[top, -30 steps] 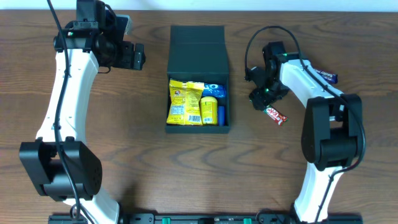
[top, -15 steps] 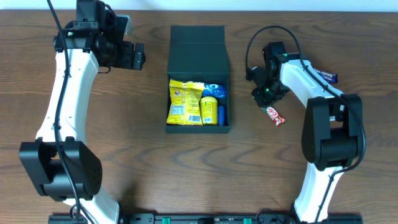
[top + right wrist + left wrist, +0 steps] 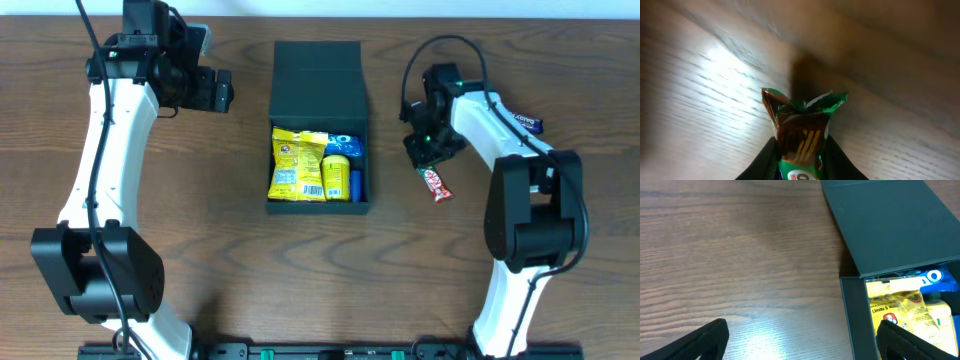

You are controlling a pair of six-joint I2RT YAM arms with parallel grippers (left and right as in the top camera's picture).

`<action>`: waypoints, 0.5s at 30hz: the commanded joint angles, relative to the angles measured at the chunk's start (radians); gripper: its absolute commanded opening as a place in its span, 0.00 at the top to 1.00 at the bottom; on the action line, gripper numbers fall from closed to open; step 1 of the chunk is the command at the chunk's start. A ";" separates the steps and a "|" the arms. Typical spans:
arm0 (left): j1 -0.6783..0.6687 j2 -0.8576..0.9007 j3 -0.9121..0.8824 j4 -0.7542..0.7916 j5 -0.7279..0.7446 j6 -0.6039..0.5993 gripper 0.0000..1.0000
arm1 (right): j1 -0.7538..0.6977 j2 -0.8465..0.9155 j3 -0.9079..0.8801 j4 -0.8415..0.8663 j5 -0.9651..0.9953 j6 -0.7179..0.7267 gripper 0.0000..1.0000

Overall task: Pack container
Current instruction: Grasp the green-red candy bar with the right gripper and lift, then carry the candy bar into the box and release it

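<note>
Evidently the right gripper (image 3: 799, 162) is clamping a chocolate bar (image 3: 434, 184) by one end for carrying to the container (image 3: 318, 207), while the left gripper (image 3: 800, 345) is hovering spread wide.

brown wood-grain table (image 3: 230, 250), lit with glare; a dark blue packet (image 3: 527, 124) lies on its right side.

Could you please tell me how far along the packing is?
Done: yellow snack packets lie in the open dark matte box. In hand: the right gripper holds a red-wrapped chocolate bar beside the box. Remaining: placing it, the dark blue packet by the right arm, likely closing the lid.
</note>
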 commanded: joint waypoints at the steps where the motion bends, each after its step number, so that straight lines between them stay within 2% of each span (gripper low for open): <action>1: 0.004 -0.026 0.024 0.000 -0.003 0.010 0.05 | 0.002 0.002 0.133 -0.042 -0.105 0.113 0.90; 6: 0.004 -0.026 0.024 -0.002 -0.003 0.011 0.05 | 0.008 0.002 0.338 -0.157 -0.188 0.205 0.89; 9: 0.004 -0.026 0.024 -0.003 -0.003 0.011 0.05 | 0.034 0.002 0.467 -0.222 -0.224 0.204 0.90; 13: 0.004 -0.026 0.024 -0.003 -0.004 0.011 0.05 | 0.105 0.002 0.548 -0.240 -0.223 0.134 0.90; 15: 0.004 -0.026 0.024 -0.003 -0.004 0.011 0.05 | 0.156 0.002 0.557 -0.233 -0.222 0.040 0.89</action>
